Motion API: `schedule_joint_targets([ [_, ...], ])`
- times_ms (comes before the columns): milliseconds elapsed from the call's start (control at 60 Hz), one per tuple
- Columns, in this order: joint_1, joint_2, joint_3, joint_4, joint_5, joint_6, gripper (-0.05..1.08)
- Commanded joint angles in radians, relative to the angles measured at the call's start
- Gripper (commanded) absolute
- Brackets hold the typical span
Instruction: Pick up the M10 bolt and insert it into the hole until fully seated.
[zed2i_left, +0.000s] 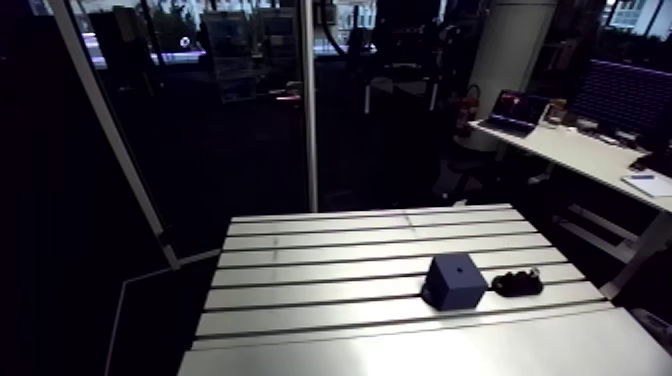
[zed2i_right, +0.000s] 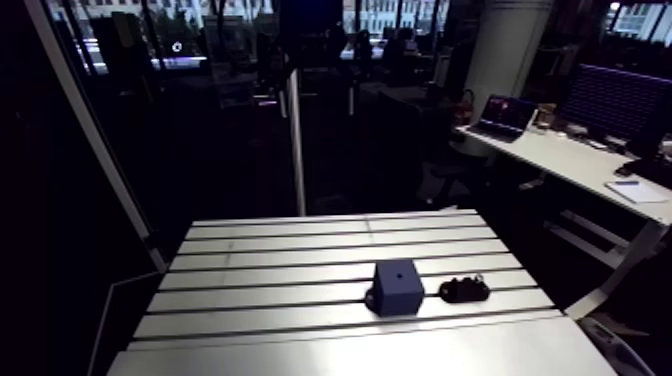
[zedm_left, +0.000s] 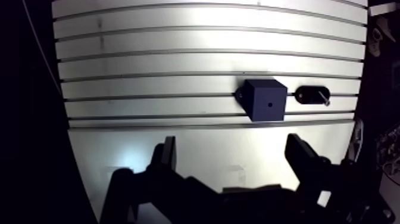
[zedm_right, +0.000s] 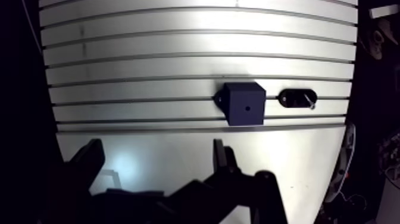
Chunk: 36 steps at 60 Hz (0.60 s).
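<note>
M10 bolt (zedm_left: 322, 97) rests untouched in a small black holder (zedm_left: 306, 95) on the slotted aluminium bench (zedm_left: 178, 62), just beside the dark blue block (zedm_left: 266, 100) whose upper face carries the hole (zedm_left: 269, 104) it is meant to fill. Seen from the wrist, the arm's jaws stand wide apart and empty, well short of both block and holder, over the bare near strip of the bench. By the look of it the job has barely begun: no grasp made, the hole open, nothing seated. Left to do are the approach to the holder, the pick-up, the alignment over the block and the push home.
</note>
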Motion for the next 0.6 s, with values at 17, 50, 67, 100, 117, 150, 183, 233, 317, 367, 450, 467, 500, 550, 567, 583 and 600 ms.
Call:
schedule_joint_targets([
  [17,0.051,0.018,-0.009,-0.037,0.02,0.006,0.0],
  [50,0.053,0.017,-0.009,-0.035,0.021,0.007,0.0],
  [67,0.055,0.018,-0.008,-0.035,0.021,0.008,0.0],
  [100,0.055,0.017,-0.008,-0.037,0.02,0.008,0.0],
  [117,0.055,0.017,-0.008,-0.037,0.02,0.008,0.0],
  [150,0.058,0.017,-0.008,-0.035,0.021,0.008,0.0],
  [183,0.058,0.017,-0.008,-0.035,0.021,0.008,0.0],
  [233,0.058,0.017,-0.008,-0.037,0.021,0.009,0.0],
  [317,0.058,0.017,-0.008,-0.035,0.021,0.009,0.0],
  [367,0.058,0.017,-0.008,-0.035,0.021,0.009,0.0],
  [450,0.058,0.017,-0.006,-0.035,0.02,0.009,0.0],
  [467,0.058,0.017,-0.006,-0.035,0.02,0.009,0.0],
  [500,0.058,0.017,-0.006,-0.035,0.02,0.009,0.0],
  [550,0.058,0.017,-0.006,-0.035,0.02,0.009,0.0],
  [567,0.058,0.017,-0.008,-0.035,0.019,0.009,0.0],
  [583,0.058,0.017,-0.008,-0.035,0.019,0.009,0.0],
  [600,0.058,0.017,-0.007,-0.035,0.018,0.009,0.0],
])
